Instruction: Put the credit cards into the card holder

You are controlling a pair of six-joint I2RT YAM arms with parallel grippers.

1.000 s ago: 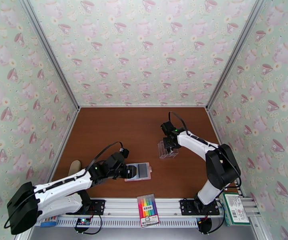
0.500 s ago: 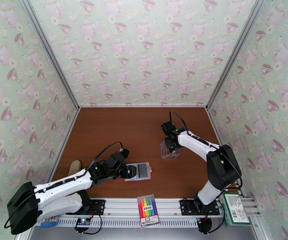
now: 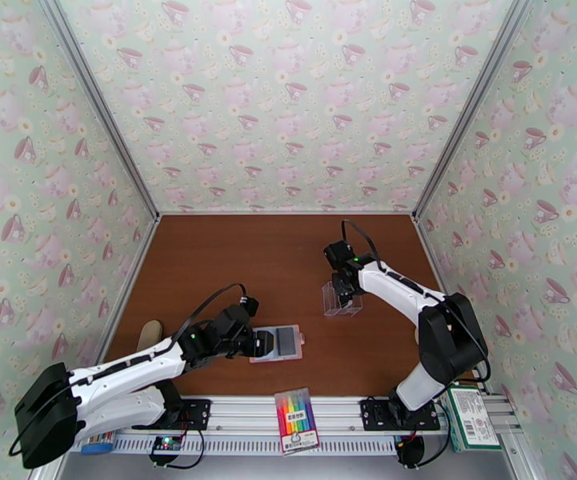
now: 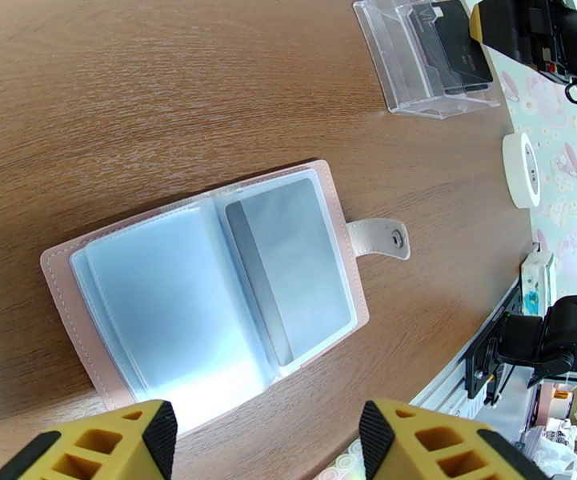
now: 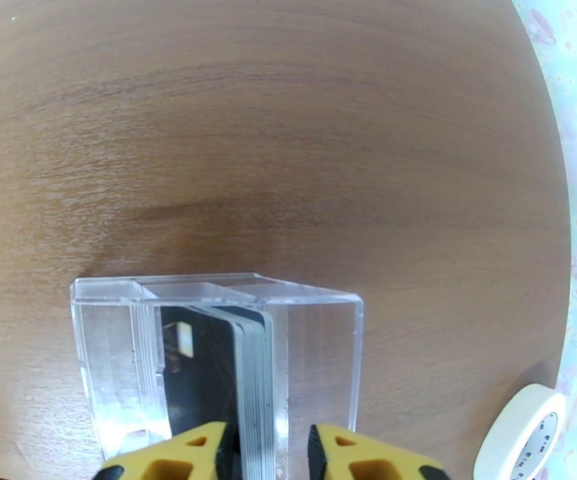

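The card holder (image 3: pixel 280 343) (image 4: pixel 208 282) lies open and flat on the brown table, pink outside with clear sleeves, and one grey card (image 4: pixel 288 270) sits in its right sleeve. My left gripper (image 3: pixel 261 343) (image 4: pixel 264 446) hovers open at its near edge, touching nothing. The other credit cards (image 5: pixel 212 366) (image 4: pixel 450 46), black, stand on edge as a stack in a clear plastic box (image 3: pixel 342 300) (image 5: pixel 320 346). My right gripper (image 3: pixel 343 291) (image 5: pixel 270 451) reaches down into that box. Its yellow fingers (image 5: pixel 180 456) straddle the stack's top edge, narrowly open, with a small gap on the right side.
A white tape roll (image 5: pixel 524 432) (image 4: pixel 522 158) lies right of the clear box. A pack of coloured markers (image 3: pixel 296 420) and a green box (image 3: pixel 468 418) rest on the front rail. A tan object (image 3: pixel 150 334) sits at the table's left edge.
The right gripper's jaws have narrowed around the card stack, and the gripper and clear box have shifted slightly right. The left arm and card holder have not moved.
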